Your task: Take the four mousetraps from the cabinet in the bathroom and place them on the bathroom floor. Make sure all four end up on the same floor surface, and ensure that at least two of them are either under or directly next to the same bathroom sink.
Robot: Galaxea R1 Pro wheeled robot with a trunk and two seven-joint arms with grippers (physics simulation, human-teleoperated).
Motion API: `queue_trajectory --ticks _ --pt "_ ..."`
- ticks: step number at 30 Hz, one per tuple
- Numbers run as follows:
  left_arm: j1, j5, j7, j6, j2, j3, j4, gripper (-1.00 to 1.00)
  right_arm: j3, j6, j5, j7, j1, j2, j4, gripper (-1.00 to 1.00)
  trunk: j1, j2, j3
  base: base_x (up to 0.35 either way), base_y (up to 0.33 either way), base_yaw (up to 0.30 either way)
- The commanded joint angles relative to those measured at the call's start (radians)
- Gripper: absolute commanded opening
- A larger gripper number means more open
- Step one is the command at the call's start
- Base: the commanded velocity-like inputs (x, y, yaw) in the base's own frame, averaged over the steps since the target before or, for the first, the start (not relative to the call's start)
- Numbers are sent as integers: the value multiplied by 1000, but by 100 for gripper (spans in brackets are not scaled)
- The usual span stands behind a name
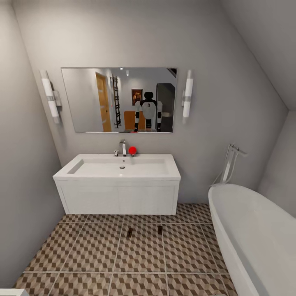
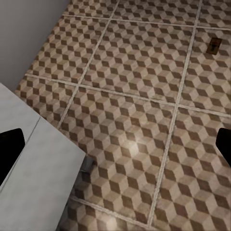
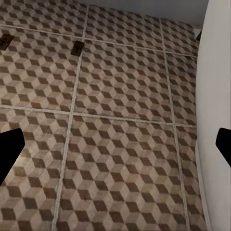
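Observation:
Two small dark mousetraps [image 1: 130, 232] [image 1: 160, 230] lie on the cube-patterned bathroom floor [image 1: 98, 250], just in front of the white wall-hung vanity with the bathroom sink [image 1: 119, 167]. The right wrist view has both traps [image 3: 77, 47] [image 3: 5, 41] on the tiles far ahead. In the left wrist view one trap [image 2: 213, 46] lies in the distance. My left gripper [image 2: 115, 149] and right gripper [image 3: 115, 147] are both open and empty, hanging above bare tiles. The other mousetraps are out of view; the cabinet is partly in view, low at the left.
A white oval bathtub [image 1: 255, 234] with a floor-standing tap [image 1: 230, 164] runs along the right side. A mirror [image 1: 119, 100] hangs above the sink between two wall lamps. The white cabinet [image 2: 33, 163] sits low beside my left gripper. Grey walls close in on the left.

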Motion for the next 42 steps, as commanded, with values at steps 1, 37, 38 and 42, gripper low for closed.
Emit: queue_trajectory --ticks 1,37,38,42 --pt "-1 -5 7 -2 -1 -6 3 100 8 -4 1 -8 -2 1 4 100 -4 6 2 0 0 0" --pt "-2 -6 14 -2 1 -4 3 100 8 -4 0 -8 -2 1 4 100 -142 258 114 0 0 0" --pt "-2 -6 15 -2 1 -4 3 100 8 -3 0 -8 -2 1 4 100 -145 265 118 0 0 0" --pt "-2 -6 15 -2 1 -5 3 100 8 -2 0 -8 -2 1 4 100 -161 293 130 0 0 0"
